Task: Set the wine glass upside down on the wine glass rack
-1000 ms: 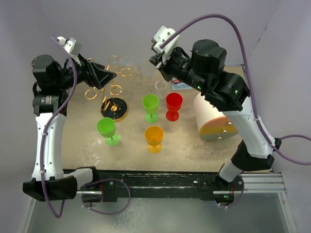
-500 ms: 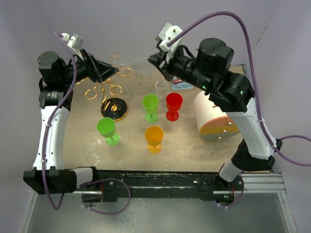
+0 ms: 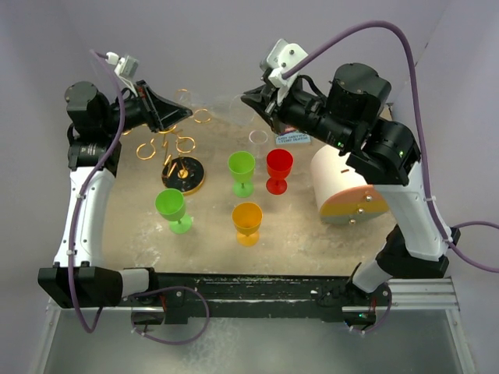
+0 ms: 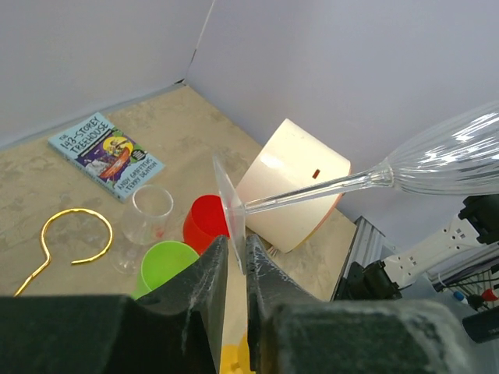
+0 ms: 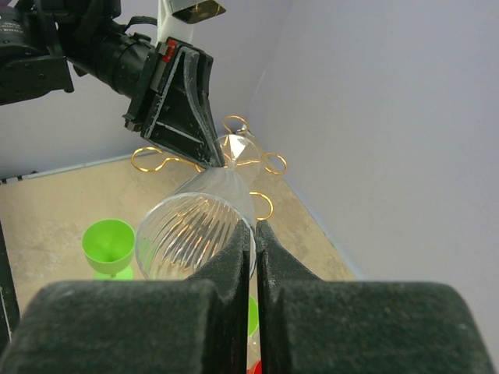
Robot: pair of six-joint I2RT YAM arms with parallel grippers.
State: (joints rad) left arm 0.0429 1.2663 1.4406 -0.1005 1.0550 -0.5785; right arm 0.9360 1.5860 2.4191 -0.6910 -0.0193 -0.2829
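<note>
A clear ribbed wine glass [image 3: 226,107] hangs on its side in the air between my two grippers, above the back of the table. My right gripper [image 3: 251,97] is shut on the rim of its bowl [image 5: 191,230]. My left gripper [image 3: 185,118] is shut on the flat foot [image 4: 228,201], which stands edge-on between the jaws, with the stem [image 4: 312,193] running off to the right. The wine glass rack [image 3: 184,174], gold wire loops [image 3: 185,144] on a round black base, stands below the left gripper. Its loops [image 5: 265,164] show behind the glass in the right wrist view.
Two green glasses [image 3: 242,167] [image 3: 171,206], a red one [image 3: 279,167] and an orange one [image 3: 247,220] stand upright mid-table. A small clear glass [image 3: 258,140] and a book [image 3: 292,139] lie behind them. A white cylinder [image 3: 343,187] lies on its side at the right.
The left gripper's jaws have closed from wide open onto the glass's foot. The right arm has shifted slightly right, still holding the bowl rim.
</note>
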